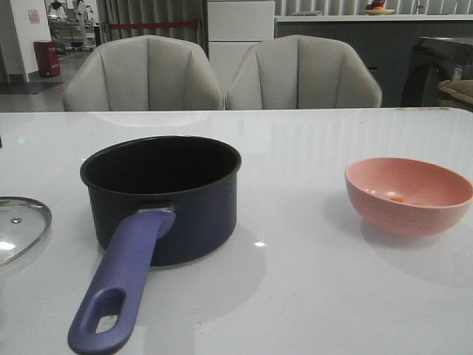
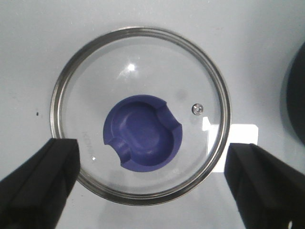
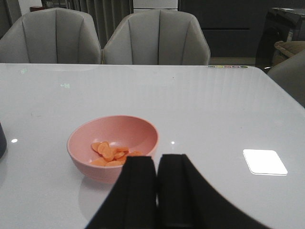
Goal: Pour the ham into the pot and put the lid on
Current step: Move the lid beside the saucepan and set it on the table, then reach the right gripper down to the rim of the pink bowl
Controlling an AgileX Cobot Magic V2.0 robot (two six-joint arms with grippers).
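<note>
Hovering over the lid (image 2: 141, 116), left fingers (image 2: 38, 176) spread wide for its knob; right fingers (image 3: 174, 191) together near the pink bowl (image 3: 113, 146) holding ham (image 3: 112, 153).

We see the left gripper (image 2: 152, 183) with two matte black, wedge-shaped fingers (image 2: 35, 183); the right gripper (image 3: 157, 186) has smooth black fingers (image 3: 136, 191).

One pot (image 1: 164, 194), one lid (image 2: 141, 114), one pink bowl (image 3: 113, 147), two grey chairs (image 1: 143, 74); ham (image 3: 112, 154) slices uncountable.
</note>
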